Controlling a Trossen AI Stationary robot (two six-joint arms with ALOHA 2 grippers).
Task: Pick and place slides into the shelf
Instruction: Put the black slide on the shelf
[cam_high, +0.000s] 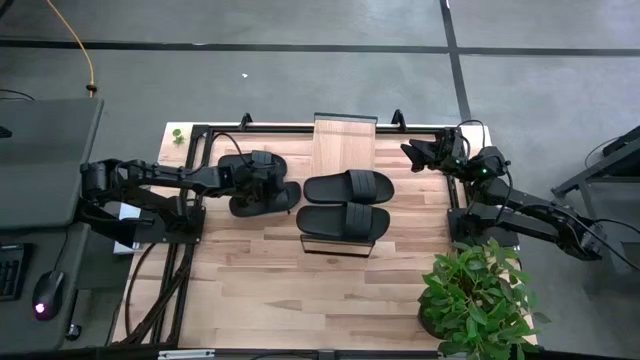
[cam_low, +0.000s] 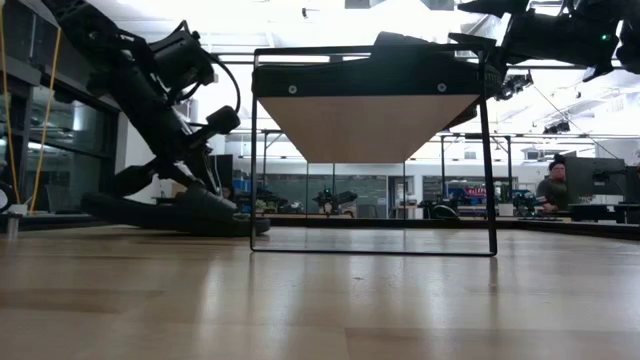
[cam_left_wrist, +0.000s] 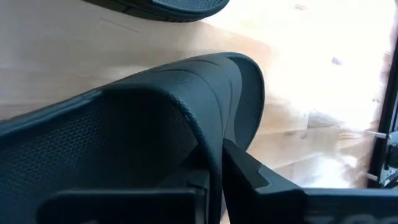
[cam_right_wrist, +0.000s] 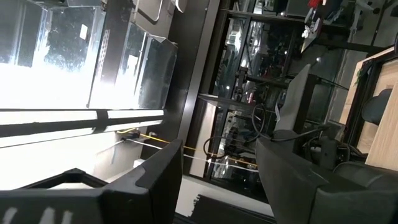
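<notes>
While two slides (cam_high: 346, 203) fill the shelf (cam_high: 344, 141), left claw (cam_high: 262, 180) grips another

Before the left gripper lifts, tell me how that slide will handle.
The slide looks like soft foam, so probably light and bendy. Its flat sole shouldn't roll. The left gripper sits at the ribbed strap, whose texture likely resists slipping.

We see a black slide (cam_left_wrist: 124, 130) very close, its ribbed strap filling the view. One dark finger (cam_left_wrist: 255, 174) sits beside the strap's edge, maybe touching. Another slide (cam_left_wrist: 168, 6) lies farther off on the wooden tabletop (cam_left_wrist: 298, 106).
</notes>
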